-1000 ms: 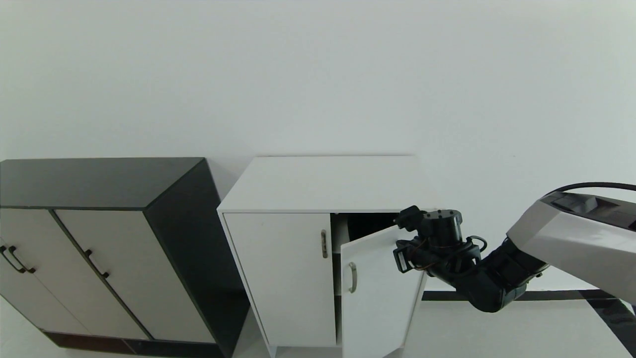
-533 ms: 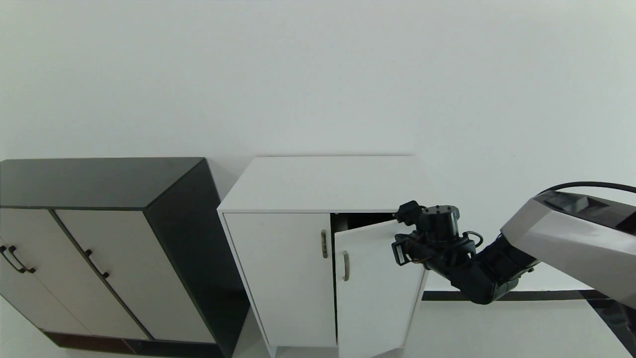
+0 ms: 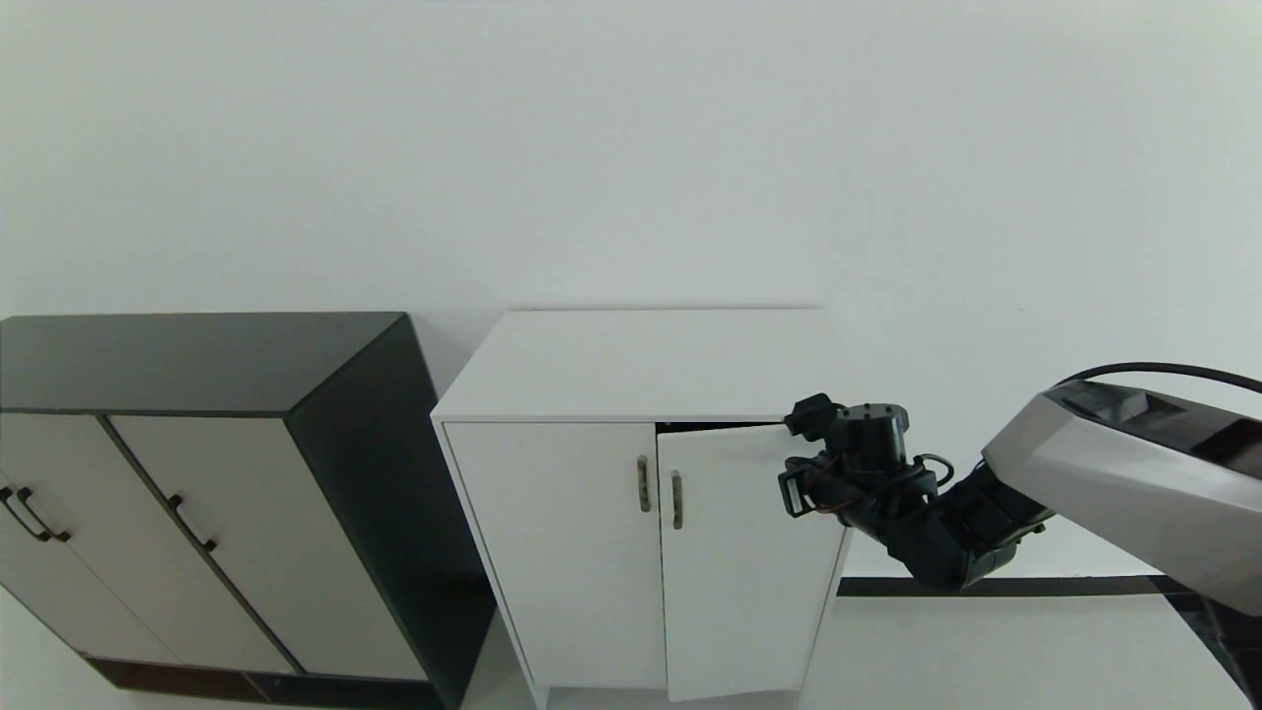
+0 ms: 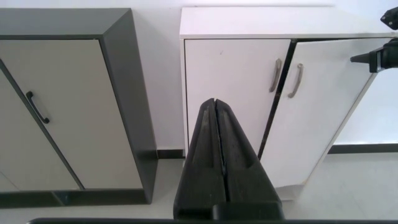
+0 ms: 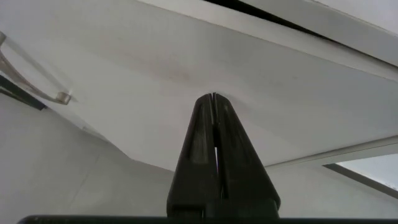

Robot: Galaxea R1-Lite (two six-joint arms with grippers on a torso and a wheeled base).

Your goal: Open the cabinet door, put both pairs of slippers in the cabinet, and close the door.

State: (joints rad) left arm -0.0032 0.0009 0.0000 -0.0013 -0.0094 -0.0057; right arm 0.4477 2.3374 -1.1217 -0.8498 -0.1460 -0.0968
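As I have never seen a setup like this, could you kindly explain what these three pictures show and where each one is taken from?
This is a wheeled robot with two arms. The wide picture comes from a camera on its head, facing a white cabinet beside a dark cabinet. The other two come from wrist cameras, each looking along that arm's end effector. The right end effector is shut, holds nothing, and its tip seems pressed against the white cabinet's right door, which is almost closed, with a thin dark gap along its top. The left end effector is also shut and empty, held back from both cabinets.
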